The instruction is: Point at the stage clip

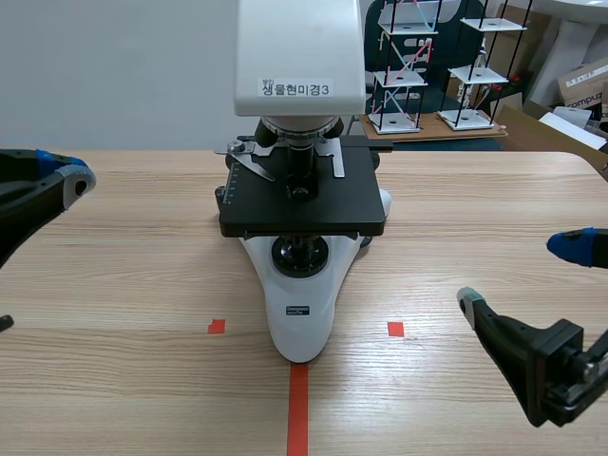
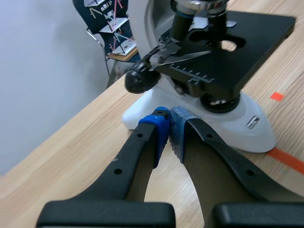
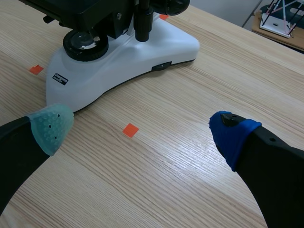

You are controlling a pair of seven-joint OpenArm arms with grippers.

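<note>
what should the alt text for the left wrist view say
The left gripper, its blue-padded fingers shut together, hangs over the wooden table just short of the white base of a microscope. Beyond it, a thin metal stage clip lies on the black stage, below the objective lenses.

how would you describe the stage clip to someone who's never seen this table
Start at the white microscope in the middle, then its flat black stage under the lenses. The stage clip is the thin silver strip on the stage's left-arm side; unlike the straight silver strip opposite, it slants and tapers to a point.
</note>
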